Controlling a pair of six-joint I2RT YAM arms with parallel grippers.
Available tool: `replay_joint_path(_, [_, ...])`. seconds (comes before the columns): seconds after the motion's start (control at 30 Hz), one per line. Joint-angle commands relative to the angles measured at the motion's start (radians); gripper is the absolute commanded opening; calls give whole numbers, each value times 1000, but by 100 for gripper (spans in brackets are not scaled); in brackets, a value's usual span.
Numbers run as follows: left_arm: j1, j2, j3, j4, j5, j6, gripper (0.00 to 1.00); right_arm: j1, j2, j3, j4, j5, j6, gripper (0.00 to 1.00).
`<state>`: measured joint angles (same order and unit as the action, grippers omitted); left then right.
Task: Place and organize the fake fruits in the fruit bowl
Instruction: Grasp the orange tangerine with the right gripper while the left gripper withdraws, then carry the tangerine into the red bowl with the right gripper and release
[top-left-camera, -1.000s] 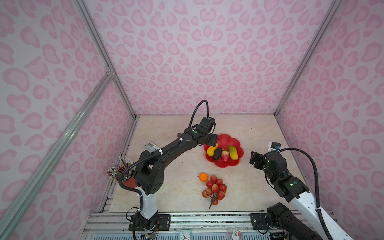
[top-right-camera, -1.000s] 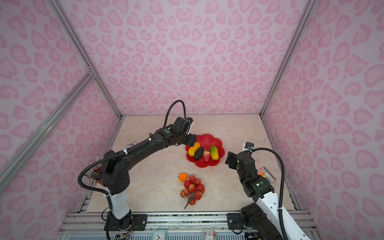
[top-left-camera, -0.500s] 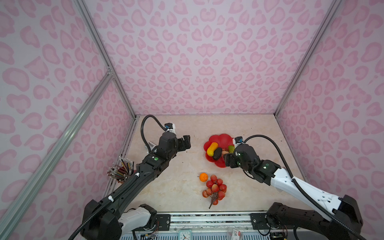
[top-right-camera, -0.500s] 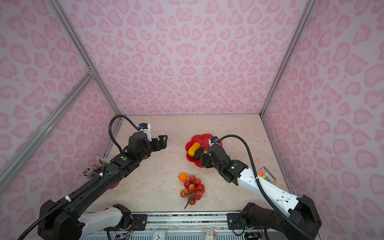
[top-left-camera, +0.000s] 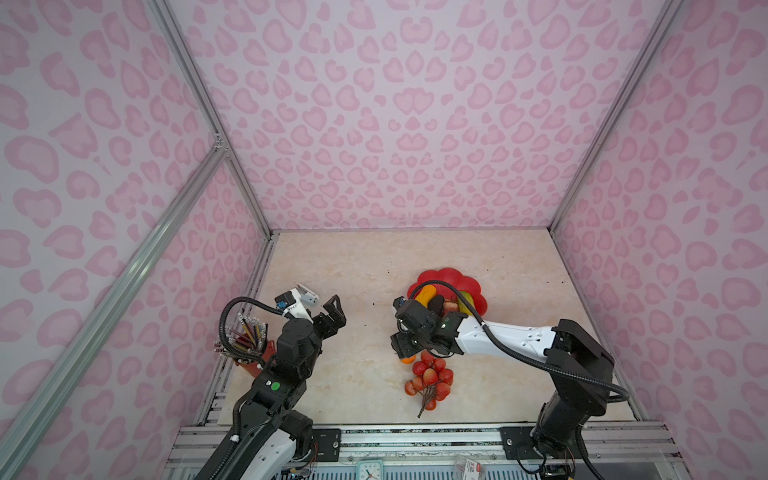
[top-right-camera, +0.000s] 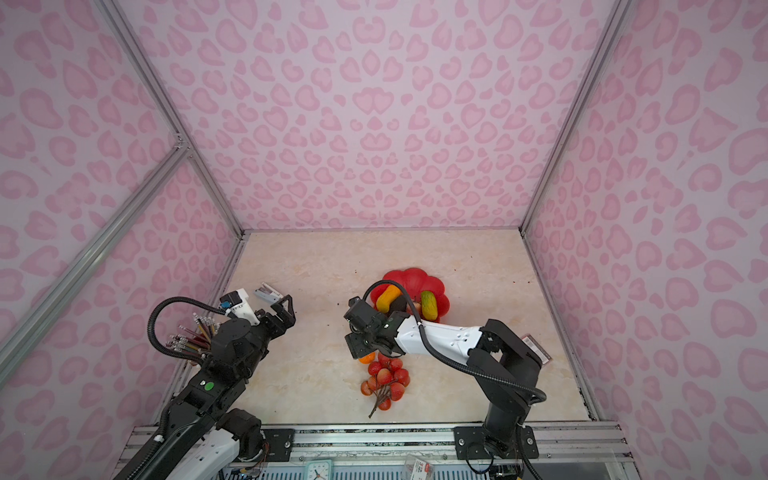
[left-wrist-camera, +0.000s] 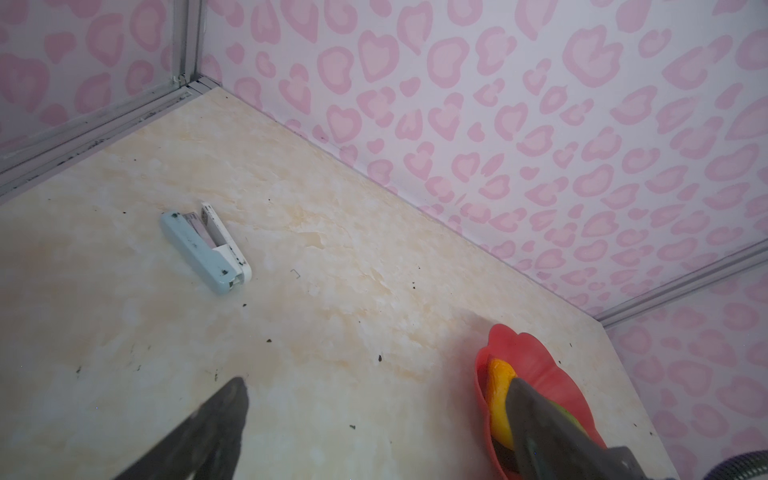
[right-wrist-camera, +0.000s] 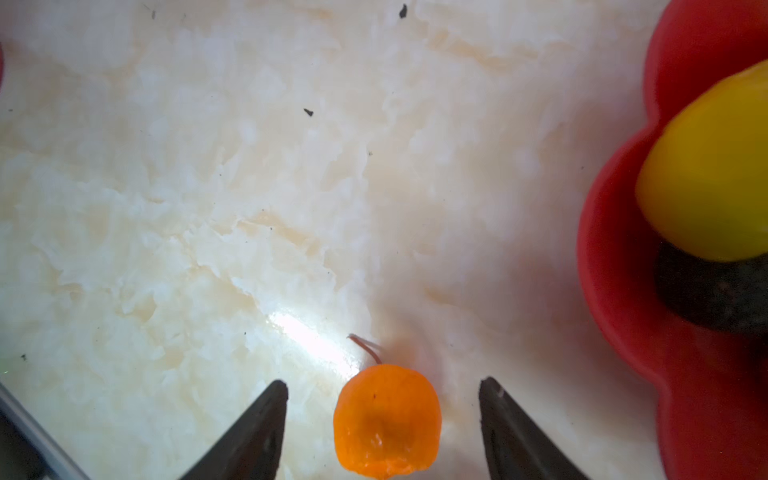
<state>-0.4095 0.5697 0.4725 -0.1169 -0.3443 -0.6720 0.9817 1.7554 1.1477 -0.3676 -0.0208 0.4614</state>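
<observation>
The red fruit bowl (top-left-camera: 446, 277) (top-right-camera: 411, 277) holds a yellow-orange mango (top-left-camera: 424, 294) (right-wrist-camera: 706, 174), a dark avocado (top-left-camera: 435, 304) (right-wrist-camera: 715, 291), a strawberry (top-left-camera: 449, 307) and a green-yellow mango (top-right-camera: 430, 305). The small orange (top-left-camera: 407, 360) (top-right-camera: 366, 359) (right-wrist-camera: 386, 419) lies on the table in front of the bowl. My right gripper (top-left-camera: 402, 349) (right-wrist-camera: 383, 384) is open and low over it, one finger on each side with gaps. The red berry bunch (top-left-camera: 430, 378) (top-right-camera: 386, 380) lies just nearer. My left gripper (top-left-camera: 332, 312) (left-wrist-camera: 376, 384) hangs open and empty at the left.
A pale blue stapler (left-wrist-camera: 205, 245) (top-left-camera: 307, 294) lies near the left wall. A red cup of coloured pencils (top-left-camera: 249, 336) (top-right-camera: 193, 338) stands beside the left arm. A small card (top-right-camera: 536, 349) lies behind the right arm. Pink walls enclose three sides.
The left arm has drawn back from the bowl to the left with its jaws opened wide. The right arm has swung in from the right down over the orange, its jaws narrowing.
</observation>
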Motion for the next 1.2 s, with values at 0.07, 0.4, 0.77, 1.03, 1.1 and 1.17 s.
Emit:
replay_joint_path(0.07, [3,-24,-4,-49,-45,5,97,14,66,20,-38,19,22,72])
replay_joint_path(0.4, [3,-5,-6,-53,-30,6,97,28,134,30,-26,29,39,62])
replay_joint_path(0.77, [2,1,-11,-66,-20,3,97,12,89,83,16,70,40,32])
replay_joint_path(1.03, [3,38,-6,-60,55,4,98,-148,-63,66,58,85,7,31])
replay_joint_path(1.1, [3,49,-7,-55,84,14,98,-211,-101,52,61,91,-8,31])
replay_joint_path(1.17, [3,60,-10,-53,122,21,99,-280,-129,27,80,96,-4,31])
